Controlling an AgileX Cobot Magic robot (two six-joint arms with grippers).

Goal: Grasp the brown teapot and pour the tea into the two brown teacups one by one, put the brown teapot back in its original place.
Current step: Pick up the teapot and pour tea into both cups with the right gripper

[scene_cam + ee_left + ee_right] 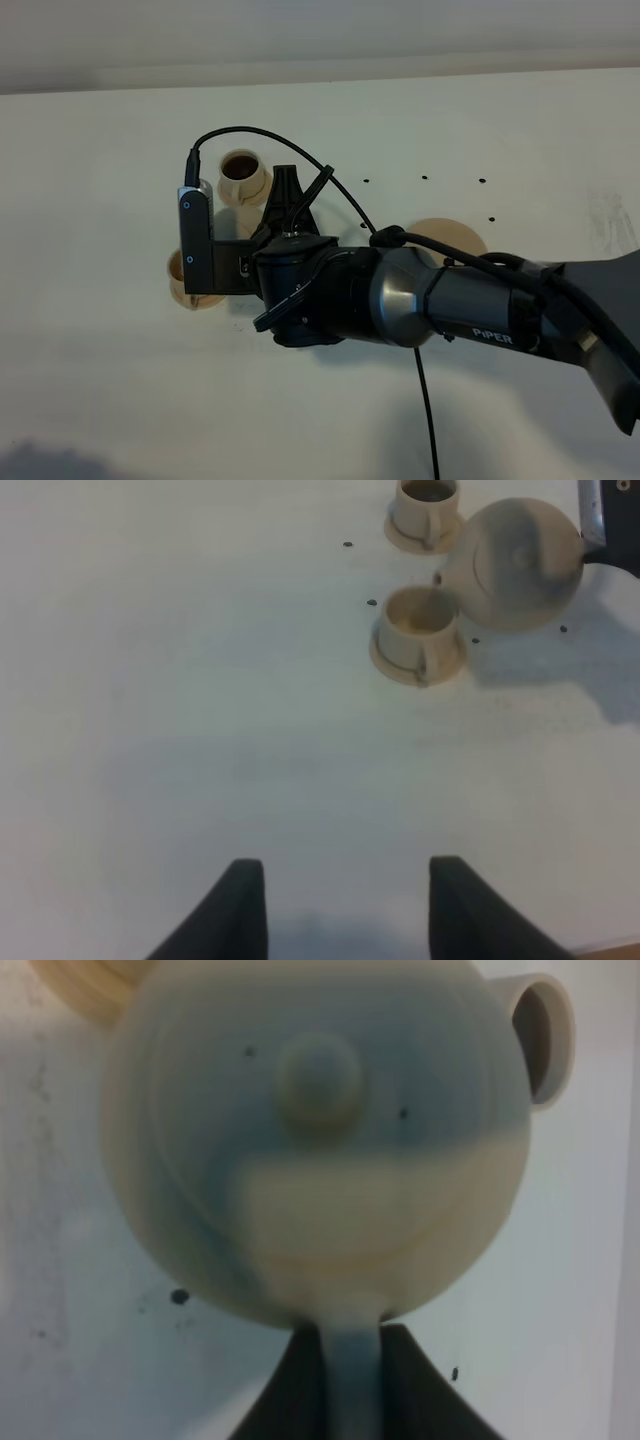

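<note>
Right gripper (350, 1352) is clamped tight on the loop handle of the squat pale tan clay teapot (510, 565), holding it in the air, tilted, spout beside the nearer small tan cylindrical teacup (415, 632). The farther matching teacup (240, 172) shows dark tea inside. The flat round tan saucer disc (452, 234) sits bare, well apart. Left gripper (345, 865) hangs over the white table (100, 400), jaws apart, empty.

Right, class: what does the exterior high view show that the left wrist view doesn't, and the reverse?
Only exterior high: the flat round saucer and the right arm reaching across the table. Only left wrist: the brown teapot in plain sight, and the empty left end effector. Both: the dark-filled teacup and the second teacup.
</note>
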